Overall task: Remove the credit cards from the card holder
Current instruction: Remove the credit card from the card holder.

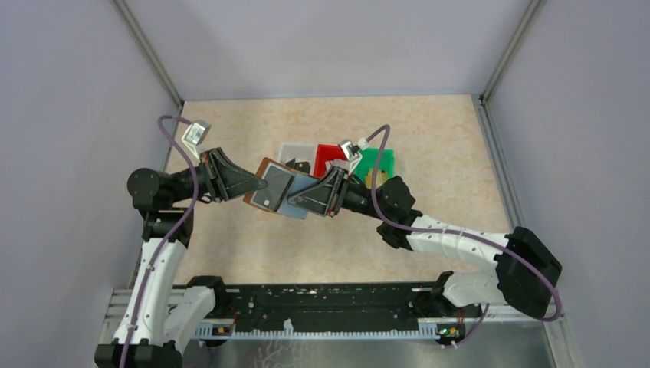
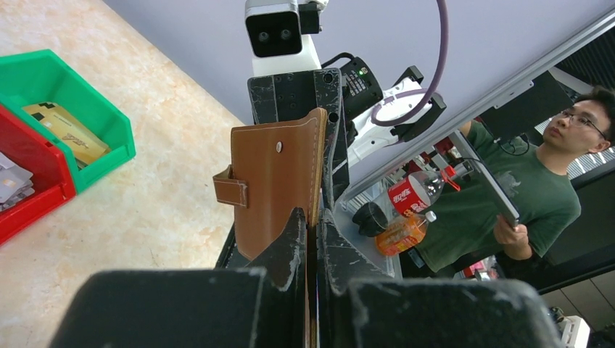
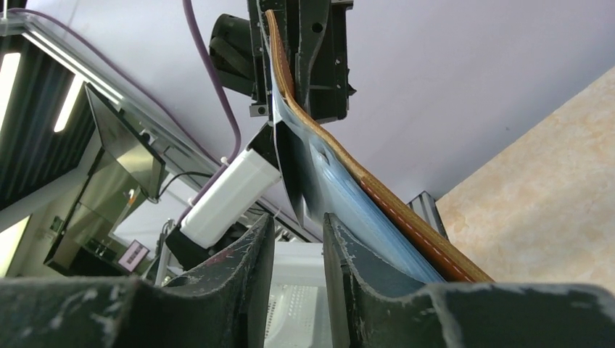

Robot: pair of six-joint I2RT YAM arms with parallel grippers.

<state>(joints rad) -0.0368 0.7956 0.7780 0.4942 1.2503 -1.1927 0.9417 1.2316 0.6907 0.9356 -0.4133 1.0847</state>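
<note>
L gripper (image 2: 313, 217) clamped on card holder (image 2: 279, 181), held up off the table (image 1: 230, 253); R gripper (image 3: 299, 221) fingers apart.
Holder's brown edge is pinched btwn L fingers, snap tab sticking out sideways. Pale blue sleeves (image 3: 341, 203) hang open toward R gripper, running beside one finger; contact can't be told. Dark card (image 1: 274, 186) sits in a sleeve. Green bin (image 2: 109, 123) w/ gold card (image 2: 65, 130) and red bin (image 2: 43, 196) w/ silvery cards (image 2: 11, 181) near behind holder; side walls well apart from both arms.

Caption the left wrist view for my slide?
Left fingers clamp the card holder by its edge; green bin and red bin at left.
</note>
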